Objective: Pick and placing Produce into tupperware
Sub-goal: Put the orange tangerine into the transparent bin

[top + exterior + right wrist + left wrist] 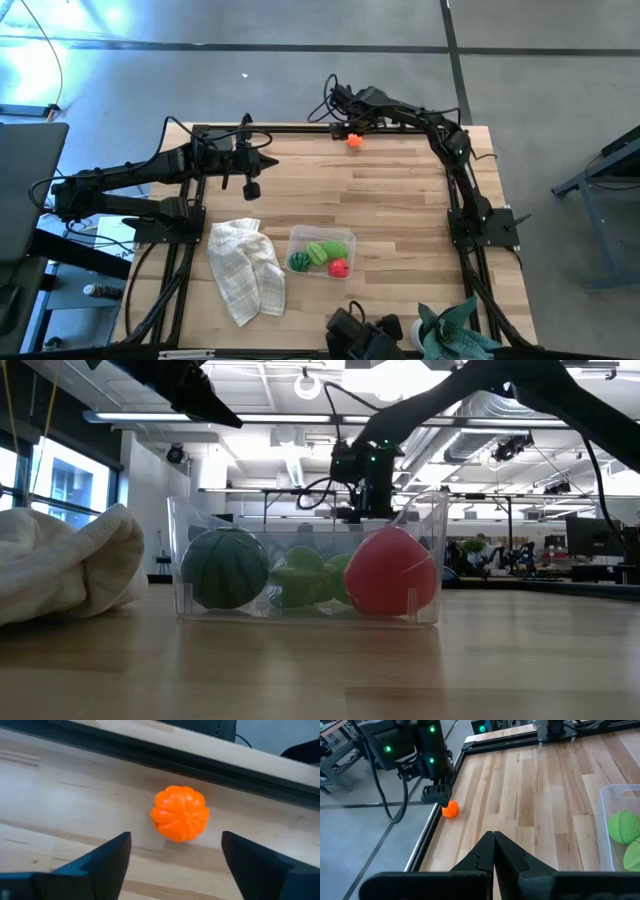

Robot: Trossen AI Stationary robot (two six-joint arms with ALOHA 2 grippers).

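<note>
I count five toy foods. Four sit in the box (322,251): one dark green ball (299,262), two light green (326,251) pieces and one red (338,267). One orange (180,813) lies on the table (400,200) by its far edge. My right gripper (175,857) is just over the orange, fingers wide. My left gripper (493,851) is pinched closed on nothing. One cloth (245,270) lies beside the box.

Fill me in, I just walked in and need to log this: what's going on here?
The robot is packing toy produce into a clear tupperware. The dark green piece, two light green pieces and red piece are already inside. The right gripper, fingers open, hovers at the orange piece by the table's far edge. The left gripper waits shut above the table.
</note>
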